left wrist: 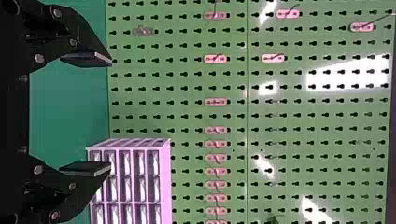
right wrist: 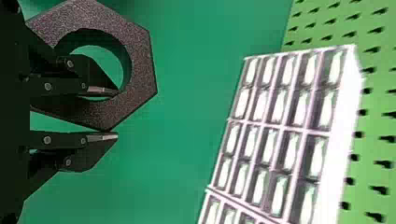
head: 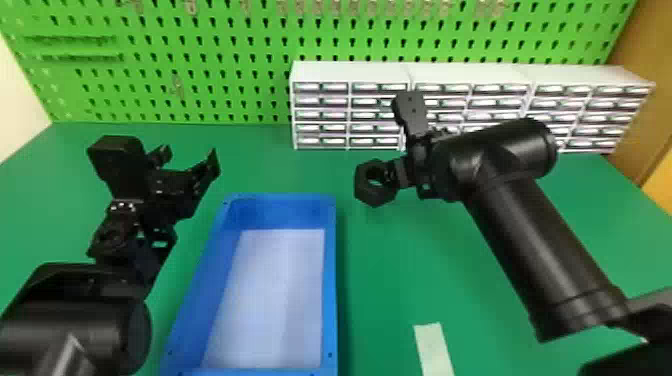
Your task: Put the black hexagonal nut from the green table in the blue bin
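One black hexagonal nut (head: 374, 195) is hanging from the right gripper (right wrist: 116, 115), just right of centre in the head view, over the green table (head: 400, 280) and to the right of the blue bin (head: 331, 280). The right gripper is pinching one side of the ring, with one finger sitting inside the hole and the other lying against the outer wall. At left in the head view, the left gripper (head: 190, 156) is holding nothing, its fingers spreading wide. Because the grip is catching only one side, the nut could be swivelling or slipping off if it is clipping the bin's rim, and an early release could be dropping it outside. Its holed face is pointing partly upward, tilting well to the side; the hexagon is showing no clear long axis, and its hole's axis is running at a slant.
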